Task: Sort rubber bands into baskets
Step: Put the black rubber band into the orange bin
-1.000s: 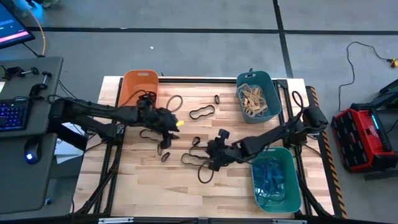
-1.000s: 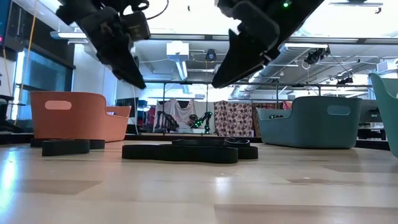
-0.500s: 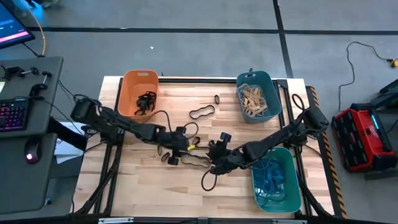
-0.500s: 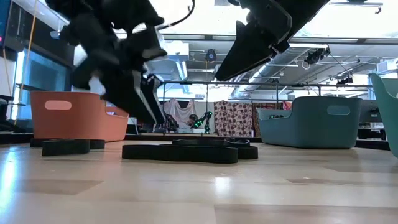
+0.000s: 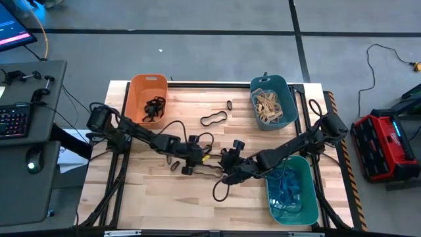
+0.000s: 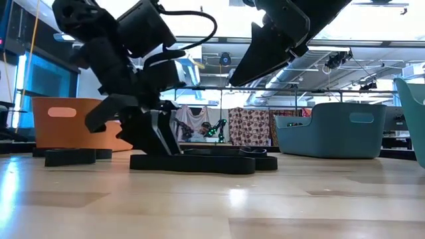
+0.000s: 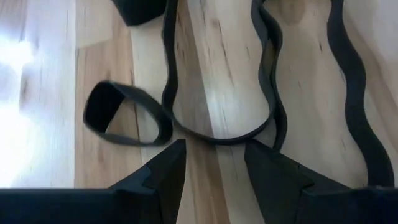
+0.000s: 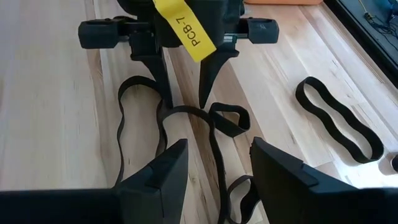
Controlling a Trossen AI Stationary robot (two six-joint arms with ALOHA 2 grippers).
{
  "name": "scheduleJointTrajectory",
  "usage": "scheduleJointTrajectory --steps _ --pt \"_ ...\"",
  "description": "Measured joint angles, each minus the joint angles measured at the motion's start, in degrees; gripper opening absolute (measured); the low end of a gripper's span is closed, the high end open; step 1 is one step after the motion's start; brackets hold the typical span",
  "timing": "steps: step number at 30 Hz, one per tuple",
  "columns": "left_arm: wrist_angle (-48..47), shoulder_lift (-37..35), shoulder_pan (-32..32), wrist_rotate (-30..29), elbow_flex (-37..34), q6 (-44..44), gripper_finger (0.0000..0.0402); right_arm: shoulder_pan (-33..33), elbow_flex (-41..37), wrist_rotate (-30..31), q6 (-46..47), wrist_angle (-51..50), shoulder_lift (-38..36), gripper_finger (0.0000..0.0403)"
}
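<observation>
Several black rubber bands lie flat on the wooden table: a tangled long one (image 5: 205,168) at the middle, others (image 5: 214,118) (image 5: 229,104) farther back. My left gripper (image 5: 195,160) is open and down at the table, its fingers on either side of a bend of the tangled band (image 7: 214,135). My right gripper (image 5: 227,168) is open, close to the right of it and raised above the bands (image 6: 239,76). The orange basket (image 5: 139,84) holds black bands, the dark teal basket (image 5: 284,84) tan ones, the lighter green basket (image 5: 306,172) blue ones. My left gripper points down at the table with its two fingers (image 8: 166,93) astride the curved end of the black band (image 8: 186,112). I cannot tell whether they touch it. The band lies slack on the wood.
A small black band (image 7: 121,115) lies beside the left gripper, another loop (image 5: 220,191) toward the table's back. A dark frame runs along the table's edges (image 5: 210,84). A desk with keyboard and mouse (image 5: 29,161) stands to the left.
My left gripper has gone from beside the orange basket toward the table's right and near edge, and come down to the table at the tangled black band, close to the right gripper.
</observation>
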Motion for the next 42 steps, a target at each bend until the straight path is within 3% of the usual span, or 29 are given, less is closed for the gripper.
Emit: scheduleJointTrajectory --steps 12,23,42 --pt "5.8 2.2 0.8 3.8 0.0 0.0 0.0161 0.0 0.0 0.0 0.1 -0.1 0.0 0.0163" --pt "7.3 1.7 1.2 3.3 0.1 -4.1 0.0162 0.0 0.0 0.0 0.4 -0.6 0.0 0.0163" --pt "10.9 3.3 1.5 3.1 0.2 -5.3 0.0209 0.0 0.0 0.0 0.4 -0.5 0.0 0.0163"
